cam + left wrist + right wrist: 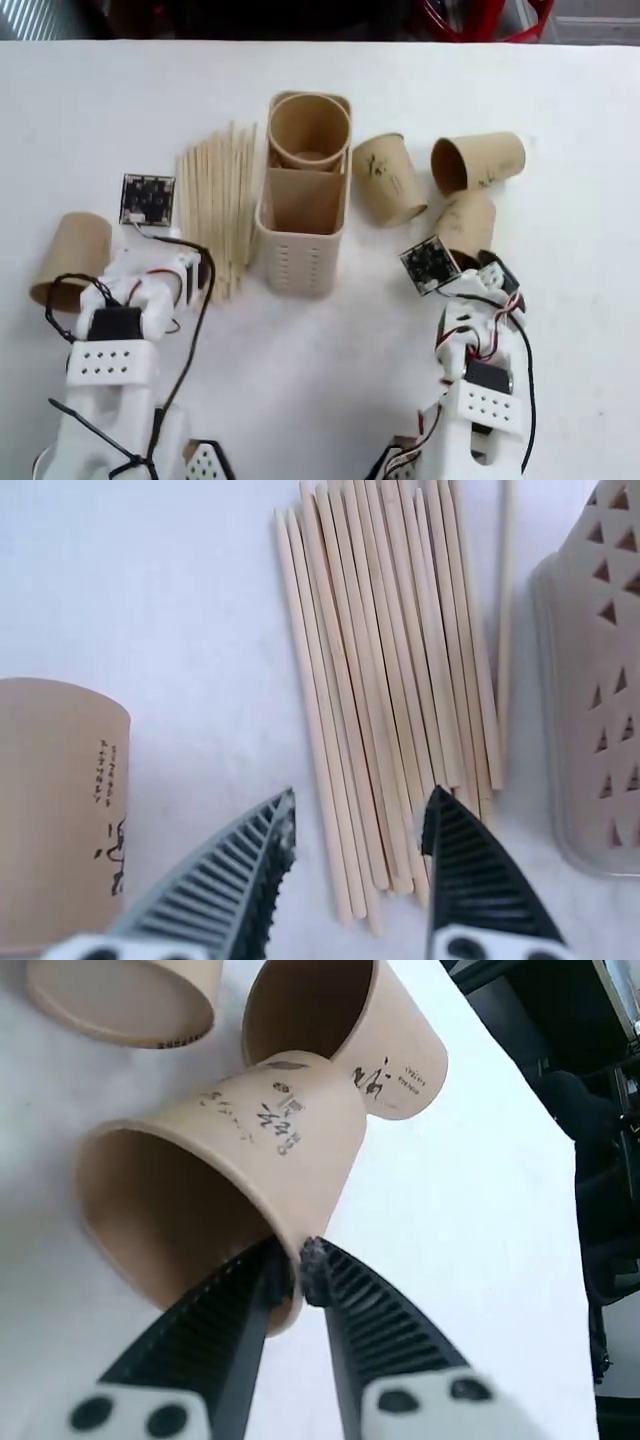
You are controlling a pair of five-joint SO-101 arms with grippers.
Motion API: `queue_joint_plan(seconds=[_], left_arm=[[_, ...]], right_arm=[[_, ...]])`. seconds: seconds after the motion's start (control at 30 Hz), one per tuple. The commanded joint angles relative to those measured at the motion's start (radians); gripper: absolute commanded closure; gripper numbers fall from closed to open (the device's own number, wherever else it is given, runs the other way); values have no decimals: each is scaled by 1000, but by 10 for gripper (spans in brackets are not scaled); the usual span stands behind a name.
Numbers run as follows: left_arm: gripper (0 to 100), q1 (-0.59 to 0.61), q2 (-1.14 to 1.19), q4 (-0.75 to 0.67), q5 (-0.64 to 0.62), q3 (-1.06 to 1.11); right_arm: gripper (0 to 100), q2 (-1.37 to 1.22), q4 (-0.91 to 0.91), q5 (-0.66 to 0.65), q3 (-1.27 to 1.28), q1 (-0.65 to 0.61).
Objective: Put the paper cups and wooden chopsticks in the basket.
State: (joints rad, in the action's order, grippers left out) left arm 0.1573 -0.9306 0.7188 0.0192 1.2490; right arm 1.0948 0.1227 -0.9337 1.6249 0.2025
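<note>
With right gripper (292,1260) clamped on rim of tipped paper cup (225,1135), one finger inside, lift before swinging toward basket (298,255). With left gripper (360,825) spread astride near ends of chopsticks (390,680), lower before closing.

Overhead camera; two close wrist cameras

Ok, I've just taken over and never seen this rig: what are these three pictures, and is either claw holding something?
Two small robot arms sit side by side at a white table. One picture looks down from above; the other two come from a camera on each arm's wrist. The left gripper is open over the ends of the wooden chopsticks, lying loose beside the basket. The right gripper pinches the rim of a paper cup lying on its side. A second cup stands in the basket; three other cups rest on the table.
</note>
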Motion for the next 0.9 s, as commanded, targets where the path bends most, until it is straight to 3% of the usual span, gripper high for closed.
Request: queue_joint_plan(seconds=[0.0,0.4,0.57,0.87], left_arm=[[786,-7,-12,-21,-2,-5],[786,-7,-10,-23,-2,-5],[786,-5,-10,-23,-2,-5],[786,-5,-10,-23,-2,-5]], right_arm=[[981,10,193,15,-137,33],[981,10,891,229,-787,81],[981,2,1007,330,-1007,73],[982,-2,1070,549,-1284,-125]])
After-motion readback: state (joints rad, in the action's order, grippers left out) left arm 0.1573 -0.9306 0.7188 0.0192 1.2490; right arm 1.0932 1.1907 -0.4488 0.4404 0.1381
